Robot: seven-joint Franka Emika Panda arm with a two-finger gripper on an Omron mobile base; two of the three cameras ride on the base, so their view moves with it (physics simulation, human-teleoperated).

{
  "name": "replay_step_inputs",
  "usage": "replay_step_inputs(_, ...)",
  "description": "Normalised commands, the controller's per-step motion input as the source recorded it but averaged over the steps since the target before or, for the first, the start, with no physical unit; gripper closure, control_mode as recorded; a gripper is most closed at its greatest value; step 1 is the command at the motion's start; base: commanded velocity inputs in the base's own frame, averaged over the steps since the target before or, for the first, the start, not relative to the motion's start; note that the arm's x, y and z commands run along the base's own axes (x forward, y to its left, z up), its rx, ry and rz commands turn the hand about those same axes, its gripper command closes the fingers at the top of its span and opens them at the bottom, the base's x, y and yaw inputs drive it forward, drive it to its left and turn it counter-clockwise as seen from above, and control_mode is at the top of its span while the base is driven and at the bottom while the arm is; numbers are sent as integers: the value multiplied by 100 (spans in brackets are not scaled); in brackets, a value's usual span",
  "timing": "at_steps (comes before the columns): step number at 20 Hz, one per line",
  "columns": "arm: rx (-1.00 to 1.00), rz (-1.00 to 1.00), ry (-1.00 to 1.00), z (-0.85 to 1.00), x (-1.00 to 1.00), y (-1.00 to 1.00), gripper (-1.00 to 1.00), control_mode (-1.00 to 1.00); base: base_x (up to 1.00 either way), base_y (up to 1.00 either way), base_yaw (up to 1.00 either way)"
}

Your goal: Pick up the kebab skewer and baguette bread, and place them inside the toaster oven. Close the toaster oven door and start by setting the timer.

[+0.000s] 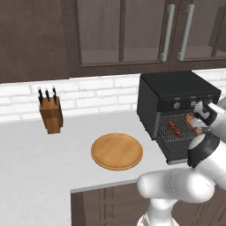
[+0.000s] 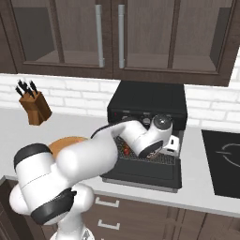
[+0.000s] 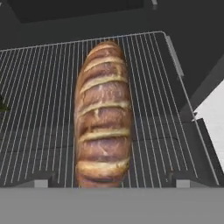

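Looking along the hand camera, we see the oblong brown baguette bread (image 3: 104, 116) with pale slashes across its crust lying lengthwise on the thin-barred metal wire rack (image 3: 39, 109) inside the large black boxy toaster oven (image 1: 176, 95). The two-finger gripper (image 3: 107, 181) stands with its jaws spread wide and released; one dark finger tip (image 3: 41, 181) sits on each side of the near end of the loaf, apart from the crust.

In the left base view, the short thin kebab skewer (image 1: 175, 128) with red and dark chunks rests on the same rack, to the left of the loaf. The flat black toaster oven door (image 2: 145, 174) hangs open, lying level in front of the cavity.

The rack's right edge meets a raised rail, with bare bars on both sides of the loaf. On the smooth pale grey desk (image 1: 31, 159), the round wooden plate (image 1: 117, 151) lies bare, left of the oven. A brown wooden knife block (image 1: 51, 114) stands well apart, near the white brick wall.
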Motion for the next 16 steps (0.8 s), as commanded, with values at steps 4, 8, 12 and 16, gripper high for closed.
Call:
replay_step_inputs(4,-3,-15,-2,7,-96,-4,-100,-100,0,0,0)
replay_step_inputs(8,-4,-25,9,0,-58,11,-100,-100,0,0,0)
replay_step_inputs(12,0,-14,14,-4,-3,0,-100,-100,0,0,0)
replay_step_inputs(16,0,-10,0,-38,0,11,-100,-100,0,0,0)
